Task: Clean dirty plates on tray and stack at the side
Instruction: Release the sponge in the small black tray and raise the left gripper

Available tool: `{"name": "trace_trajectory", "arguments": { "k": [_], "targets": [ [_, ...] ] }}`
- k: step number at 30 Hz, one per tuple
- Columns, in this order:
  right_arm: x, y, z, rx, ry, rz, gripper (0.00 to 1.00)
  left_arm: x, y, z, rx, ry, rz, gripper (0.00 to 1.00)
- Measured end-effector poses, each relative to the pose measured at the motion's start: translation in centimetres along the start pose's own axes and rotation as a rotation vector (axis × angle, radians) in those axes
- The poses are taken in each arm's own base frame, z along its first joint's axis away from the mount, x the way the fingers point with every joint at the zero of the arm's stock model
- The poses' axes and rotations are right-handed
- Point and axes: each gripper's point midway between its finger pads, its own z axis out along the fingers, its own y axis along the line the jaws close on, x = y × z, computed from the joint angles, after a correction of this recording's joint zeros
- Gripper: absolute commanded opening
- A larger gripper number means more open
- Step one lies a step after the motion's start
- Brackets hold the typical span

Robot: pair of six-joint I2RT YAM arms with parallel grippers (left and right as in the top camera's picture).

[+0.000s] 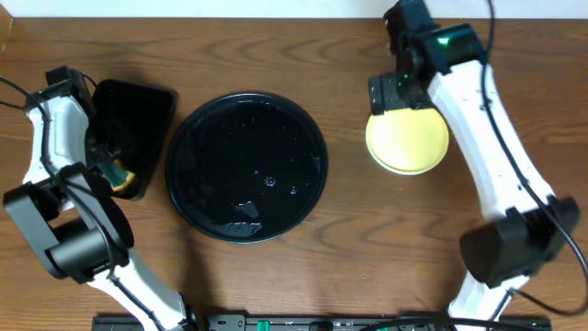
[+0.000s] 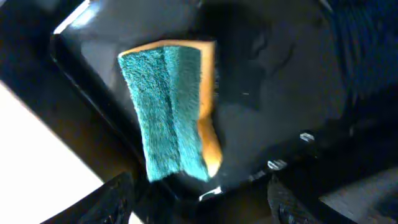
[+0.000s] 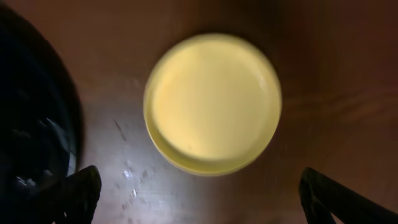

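Observation:
The round black tray (image 1: 246, 167) lies mid-table, wet and glossy, with no plate on it. A pale yellow plate (image 1: 407, 140) rests on the wood to its right and looks clean (image 3: 212, 102). I cannot tell whether anything lies under it. My right gripper (image 3: 205, 199) hangs above the plate's far side, open and empty. My left gripper (image 2: 202, 208) is open over a teal and yellow sponge (image 2: 171, 112). The sponge lies loose in the rectangular black tray (image 2: 280, 81), not between the fingers.
The rectangular black tray (image 1: 133, 110) sits at the left, close to the round tray, with the sponge (image 1: 119, 173) at its near end. Water drops mark the wood beside the yellow plate (image 3: 127, 177). The round tray's rim (image 3: 37, 112) shows left of the right gripper.

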Motion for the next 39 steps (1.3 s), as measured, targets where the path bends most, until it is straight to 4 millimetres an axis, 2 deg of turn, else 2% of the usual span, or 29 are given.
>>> {"name": "trace_trajectory", "arguments": {
  "k": [3,7,10,14,17,25,30,34,39],
  "targets": [
    [-1.8,-0.4,-3.5,-0.024,-0.131,0.022,0.99,-0.4,-0.5,-3.4,0.029,-0.085,0.009,0.70],
    [-2.5,-0.9,-6.4,-0.040,-0.219,0.029,0.99,-0.2,-1.3,-9.7,0.080,-0.231,0.030,0.70],
    [-2.5,-1.0,-7.2,-0.043,-0.238,0.030,0.99,1.5,-1.9,-14.8,0.125,-0.332,0.063,0.71],
    [-2.4,-1.1,-7.2,-0.042,-0.235,0.029,0.99,4.6,-2.1,-19.8,0.172,-0.425,0.120,0.71],
    [-2.3,-1.1,-7.2,-0.041,-0.232,0.028,0.99,7.2,-1.4,-22.8,0.195,-0.479,0.151,0.71],
    [-2.3,-1.1,-7.2,-0.041,-0.230,0.027,0.99,12.9,0.3,-27.7,0.307,-0.580,0.185,0.71],
    [-2.3,-1.1,-7.2,-0.041,-0.229,0.027,0.99,15.2,1.1,-30.4,0.376,-0.674,0.190,0.71],
    [-2.2,-1.1,-7.2,-0.041,-0.228,0.027,0.99,16.3,1.6,-31.4,0.401,-0.714,0.191,0.72],
    [-2.2,-1.1,-7.2,-0.041,-0.227,0.027,0.99,16.6,1.6,-31.3,0.406,-0.705,0.195,0.72]
  ]
}}
